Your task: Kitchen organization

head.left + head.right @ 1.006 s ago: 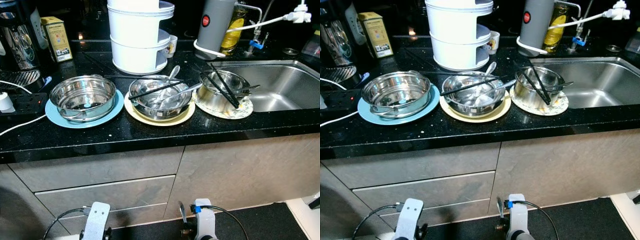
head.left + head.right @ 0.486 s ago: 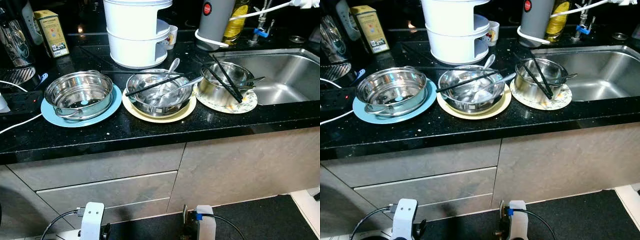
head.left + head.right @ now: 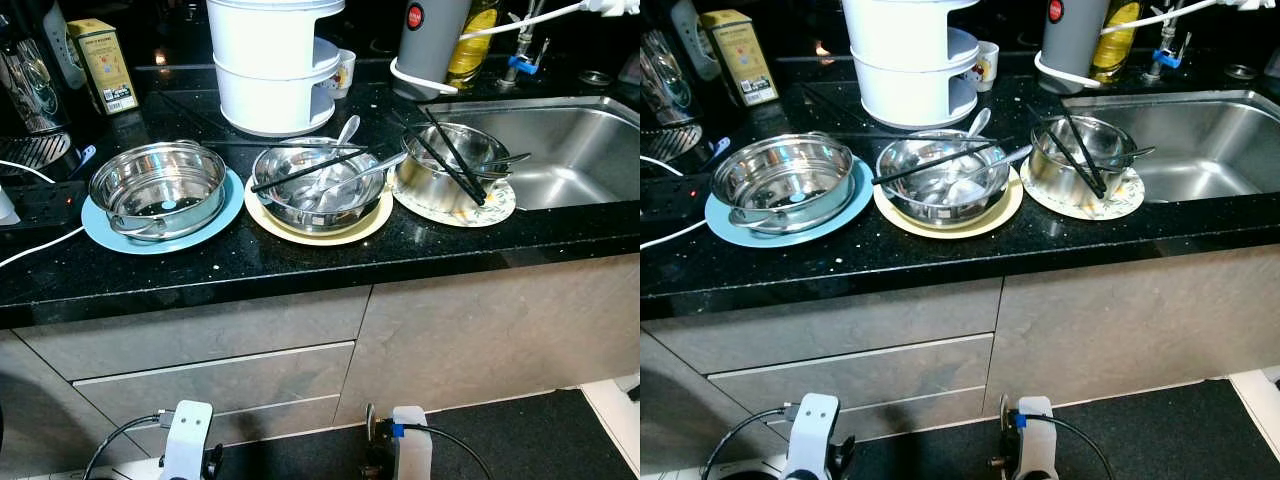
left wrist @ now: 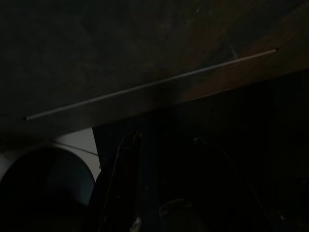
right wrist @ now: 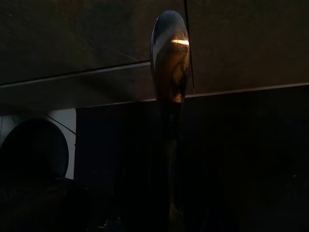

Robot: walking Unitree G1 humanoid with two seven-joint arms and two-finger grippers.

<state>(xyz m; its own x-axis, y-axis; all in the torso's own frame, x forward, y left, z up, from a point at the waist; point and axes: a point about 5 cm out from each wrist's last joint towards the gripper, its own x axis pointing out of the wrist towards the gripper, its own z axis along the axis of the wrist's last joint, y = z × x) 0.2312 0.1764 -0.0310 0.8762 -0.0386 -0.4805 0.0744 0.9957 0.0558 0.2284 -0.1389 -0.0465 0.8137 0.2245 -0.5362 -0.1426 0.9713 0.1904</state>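
Three round steel bowls sit in a row along the front edge of the black speckled stone bench (image 3: 300, 262), each on its own plate: an empty steel bowl (image 3: 158, 187) on a pale blue plate (image 3: 100, 232) toward the left end, a steel bowl holding spoons and black chopsticks (image 3: 318, 187) on a cream plate (image 3: 262, 218) in the middle, and a smaller steel bowl crossed by black chopsticks (image 3: 445, 170) on a patterned white plate (image 3: 495, 208) just beside the stainless sink (image 3: 575, 160).

Judging by this, the sorting of the bench has an item already in hand: the right wrist view shows a long shiny metal spoon (image 5: 170, 63) standing up from the right gripper (image 5: 169, 203), whose fingers appear pressed together on its handle, down in front of the grey cabinet drawers (image 3: 200, 385). The left gripper (image 4: 166, 183) hangs low by the same drawers in deep shade, its two dark fingers (image 4: 118, 179) spread with nothing between them.

Next, I judge, the spoon needs lifting to bench height and carrying to the sink or a bowl, clear of the chopsticks that overhang the bowl rims.
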